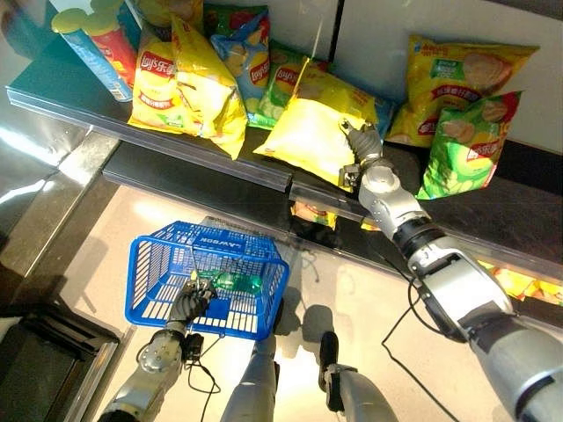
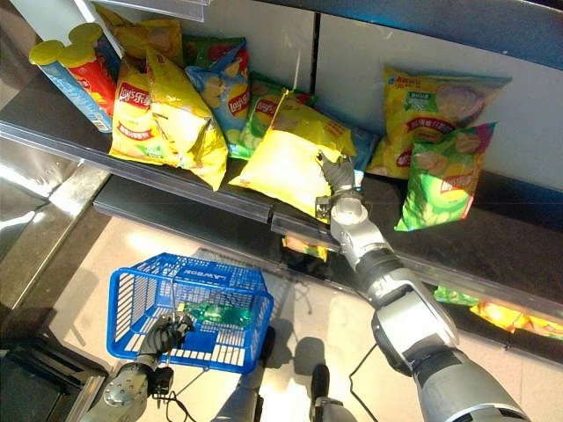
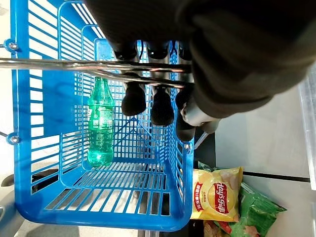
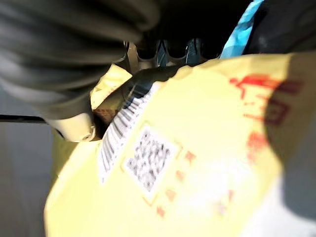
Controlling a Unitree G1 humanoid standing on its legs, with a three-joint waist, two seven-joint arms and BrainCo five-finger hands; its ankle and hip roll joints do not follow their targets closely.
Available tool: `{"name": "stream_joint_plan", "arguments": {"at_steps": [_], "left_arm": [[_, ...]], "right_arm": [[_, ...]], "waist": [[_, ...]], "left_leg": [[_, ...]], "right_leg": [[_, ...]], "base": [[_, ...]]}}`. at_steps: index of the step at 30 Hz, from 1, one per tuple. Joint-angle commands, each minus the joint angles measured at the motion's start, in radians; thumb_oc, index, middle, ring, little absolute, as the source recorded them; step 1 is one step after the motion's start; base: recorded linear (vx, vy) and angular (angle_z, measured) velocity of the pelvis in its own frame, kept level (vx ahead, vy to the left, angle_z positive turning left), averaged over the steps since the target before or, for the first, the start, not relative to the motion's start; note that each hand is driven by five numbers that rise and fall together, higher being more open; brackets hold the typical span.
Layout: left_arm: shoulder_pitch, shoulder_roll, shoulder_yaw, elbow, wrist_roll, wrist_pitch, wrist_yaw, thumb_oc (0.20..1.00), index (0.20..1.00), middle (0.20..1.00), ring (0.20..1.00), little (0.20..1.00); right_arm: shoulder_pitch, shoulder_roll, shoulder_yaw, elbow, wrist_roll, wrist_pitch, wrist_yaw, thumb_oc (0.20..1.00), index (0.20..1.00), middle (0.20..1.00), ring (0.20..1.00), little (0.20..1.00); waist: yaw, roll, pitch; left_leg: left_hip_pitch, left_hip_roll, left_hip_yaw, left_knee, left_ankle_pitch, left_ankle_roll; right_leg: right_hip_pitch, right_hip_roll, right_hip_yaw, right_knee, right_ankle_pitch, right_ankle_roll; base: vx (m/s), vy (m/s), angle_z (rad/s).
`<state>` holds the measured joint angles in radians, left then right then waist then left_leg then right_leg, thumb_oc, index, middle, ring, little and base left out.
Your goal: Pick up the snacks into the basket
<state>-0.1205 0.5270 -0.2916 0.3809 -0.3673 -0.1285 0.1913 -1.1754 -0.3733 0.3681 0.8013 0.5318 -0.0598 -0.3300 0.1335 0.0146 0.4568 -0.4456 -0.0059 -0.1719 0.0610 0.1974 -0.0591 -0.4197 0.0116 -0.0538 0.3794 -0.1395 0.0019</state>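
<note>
A large yellow chip bag [image 1: 308, 132] lies tilted over the front edge of the upper shelf. My right hand [image 1: 362, 149] reaches up to its right edge, and in the right wrist view fingers and thumb pinch the yellow chip bag [image 4: 197, 163] at its rim. Low at the left, my left hand [image 1: 189, 303] is curled round the metal handles [image 3: 59, 64] of the blue basket [image 1: 145, 272], which hangs over the floor. A green bottle [image 3: 100, 123] lies inside the basket.
More snacks fill the upper shelf: yellow bags [image 1: 189, 88] and tall canisters [image 1: 97, 44] at the left, green and yellow bags [image 1: 466, 145] at the right. The shelf's front edge [image 1: 176, 145] is higher than the basket. A lower shelf holds further bags [image 3: 217, 195].
</note>
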Motion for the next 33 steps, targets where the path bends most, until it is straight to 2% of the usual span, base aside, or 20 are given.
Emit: {"name": "stream_joint_plan", "arguments": {"at_steps": [1, 6, 8, 10, 13, 14, 17, 22, 26, 28, 33], "left_arm": [[0.009, 0.026, 0.030, -0.064, 0.023, -0.036, -0.012, 0.200, 0.200, 0.200, 0.200, 0.200], [0.015, 0.007, 0.050, -0.016, 0.062, -0.008, -0.025, 0.200, 0.200, 0.200, 0.200, 0.200], [0.016, 0.002, 0.067, 0.008, 0.093, 0.005, -0.036, 0.200, 0.200, 0.200, 0.200, 0.200], [0.018, 0.000, 0.075, 0.010, 0.105, 0.008, -0.039, 0.200, 0.200, 0.200, 0.200, 0.200], [0.027, -0.010, 0.105, 0.030, 0.132, 0.016, -0.043, 0.200, 0.200, 0.200, 0.200, 0.200], [0.027, -0.010, 0.105, 0.030, 0.132, 0.016, -0.043, 0.200, 0.200, 0.200, 0.200, 0.200], [0.027, -0.025, 0.132, 0.066, 0.149, 0.018, -0.049, 0.200, 0.200, 0.200, 0.200, 0.200], [0.010, -0.025, 0.136, 0.076, 0.165, 0.011, -0.046, 0.200, 0.200, 0.200, 0.200, 0.200], [-0.018, -0.019, 0.136, 0.063, 0.172, 0.004, -0.041, 0.200, 0.200, 0.200, 0.200, 0.200], [-0.043, -0.024, 0.128, 0.027, 0.163, 0.000, -0.034, 0.200, 0.200, 0.200, 0.200, 0.200], [-0.087, -0.027, 0.098, -0.031, 0.157, -0.014, -0.027, 0.200, 0.200, 0.200, 0.200, 0.200]], "right_arm": [[0.065, -0.040, -0.020, -0.151, 0.109, -0.082, 0.043, 0.200, 0.200, 0.200, 0.200, 0.200], [0.298, -0.089, -0.093, -0.406, 0.277, -0.135, 0.112, 0.200, 0.200, 0.200, 0.200, 0.200], [0.461, -0.121, -0.128, -0.565, 0.355, -0.149, 0.186, 0.200, 0.200, 0.200, 0.200, 0.200], [0.536, -0.130, -0.147, -0.627, 0.377, -0.154, 0.212, 0.200, 0.200, 0.200, 0.200, 0.200], [0.747, -0.157, -0.167, -0.788, 0.406, -0.134, 0.299, 0.200, 0.200, 0.200, 0.200, 0.200], [0.748, -0.157, -0.167, -0.789, 0.405, -0.134, 0.299, 0.200, 0.200, 0.200, 0.200, 0.200], [0.908, -0.186, -0.164, -0.898, 0.418, -0.096, 0.387, 0.200, 0.200, 0.200, 0.200, 0.200], [1.007, -0.211, -0.120, -0.956, 0.413, -0.056, 0.463, 0.200, 0.200, 0.200, 0.200, 0.200], [1.074, -0.228, -0.039, -0.958, 0.403, -0.004, 0.522, 0.200, 0.200, 0.200, 0.200, 0.200], [1.115, -0.208, 0.031, -0.931, 0.394, 0.038, 0.555, 0.200, 0.200, 0.200, 0.200, 0.200], [1.109, -0.169, 0.146, -0.791, 0.316, 0.083, 0.594, 0.200, 0.200, 0.200, 0.200, 0.200]], "waist": [[-0.003, -0.062, -0.043], [-0.031, -0.097, -0.065], [-0.053, -0.113, -0.074], [-0.063, -0.120, -0.079], [-0.087, -0.137, -0.096], [-0.086, -0.137, -0.097], [-0.113, -0.156, -0.110], [-0.127, -0.170, -0.116], [-0.136, -0.179, -0.116], [-0.139, -0.181, -0.112], [-0.135, -0.180, -0.099]], "left_leg": [[0.052, -0.040, 0.043, 0.089, -0.154, -0.001], [0.079, -0.031, 0.060, 0.089, -0.165, 0.001], [0.092, -0.027, 0.067, 0.090, -0.171, 0.002], [0.095, -0.025, 0.070, 0.092, -0.173, 0.004], [0.107, -0.020, 0.086, 0.094, -0.181, 0.006], [0.108, -0.020, 0.087, 0.093, -0.181, 0.006], [0.117, -0.011, 0.106, 0.089, -0.184, 0.008], [0.119, -0.008, 0.121, 0.096, -0.191, 0.011], [0.117, -0.006, 0.128, 0.098, -0.192, 0.011], [0.115, -0.007, 0.130, 0.098, -0.191, 0.009], [0.112, -0.007, 0.127, 0.099, -0.189, 0.009]], "right_leg": [[0.093, -0.057, 0.014, -0.209, 0.095, 0.100], [0.127, -0.062, 0.021, -0.239, 0.108, 0.107], [0.137, -0.063, 0.026, -0.243, 0.110, 0.111], [0.142, -0.065, 0.028, -0.245, 0.111, 0.112], [0.149, -0.068, 0.039, -0.256, 0.119, 0.116], [0.149, -0.067, 0.040, -0.256, 0.119, 0.116], [0.151, -0.065, 0.052, -0.269, 0.130, 0.120], [0.148, -0.063, 0.067, -0.269, 0.137, 0.123], [0.143, -0.058, 0.077, -0.269, 0.141, 0.124], [0.138, -0.058, 0.078, -0.267, 0.141, 0.124], [0.134, -0.059, 0.075, -0.264, 0.142, 0.121]], "base": [[0.00, 0.000, 0.00], [0.00, 0.025, -0.01], [0.00, 0.044, -0.01], [0.01, 0.033, -0.03], [0.01, 0.035, -0.07], [0.01, 0.027, -0.15], [0.00, 0.030, -0.24], [-0.01, 0.021, -0.16], [-0.02, 0.012, -0.12], [-0.02, 0.015, -0.06], [0.00, 0.000, 0.00]]}}
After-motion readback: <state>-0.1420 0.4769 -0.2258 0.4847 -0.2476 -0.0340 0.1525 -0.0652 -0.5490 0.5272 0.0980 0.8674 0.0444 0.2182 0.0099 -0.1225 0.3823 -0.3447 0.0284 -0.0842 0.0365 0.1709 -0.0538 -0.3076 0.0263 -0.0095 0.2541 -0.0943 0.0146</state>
